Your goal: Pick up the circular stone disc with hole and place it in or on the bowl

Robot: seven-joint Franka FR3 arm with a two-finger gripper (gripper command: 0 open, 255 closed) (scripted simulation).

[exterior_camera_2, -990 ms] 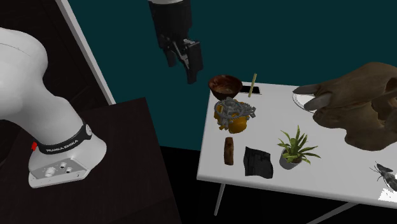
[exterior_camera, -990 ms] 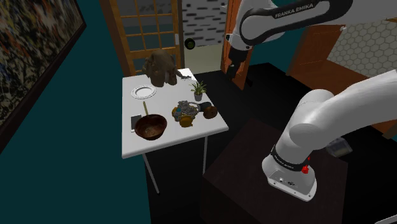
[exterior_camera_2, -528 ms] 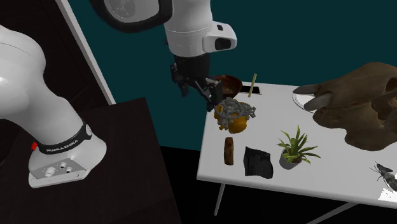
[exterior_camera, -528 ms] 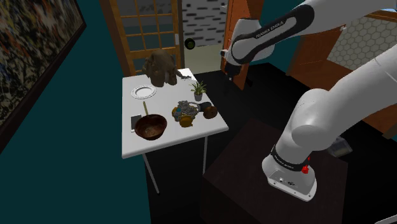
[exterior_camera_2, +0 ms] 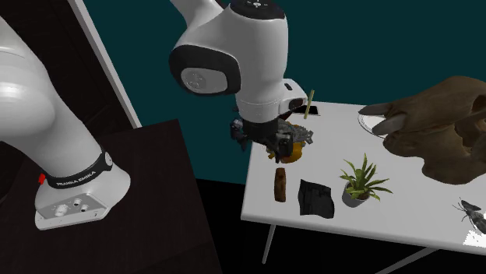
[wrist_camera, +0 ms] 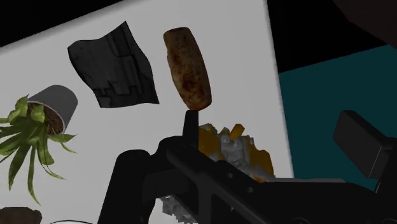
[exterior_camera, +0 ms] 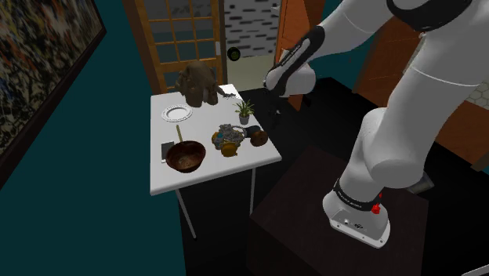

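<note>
The disc (exterior_camera: 258, 136) is brown and round and stands on edge on the white table (exterior_camera: 213, 177), near the side facing the stand. It appears edge-on as a narrow brown shape (exterior_camera_2: 280, 185), and oblong (wrist_camera: 187, 66) just ahead of the fingers. My black gripper (exterior_camera: 273, 116) hangs open a little above that table side, close to the disc and touching nothing. It overlaps the toy pile in the second exterior view (exterior_camera_2: 269, 145). Its fingers stand wide apart (wrist_camera: 245, 164). The brown bowl (exterior_camera: 186, 155) sits toward the shoulder view's left, well away from the gripper.
A yellow and grey toy pile (exterior_camera: 227, 139) lies between disc and bowl. A potted plant (exterior_camera_2: 360, 180) and a black crumpled piece (exterior_camera_2: 316, 197) sit beside the disc. A brown skull (exterior_camera_2: 436, 124), a white plate (exterior_camera: 176, 113) and a thin stick (exterior_camera_2: 309, 103) occupy the far half.
The arm has swung down and toward the table. The gripper dropped from high beside the table to just above its edge near the disc, staying open.
</note>
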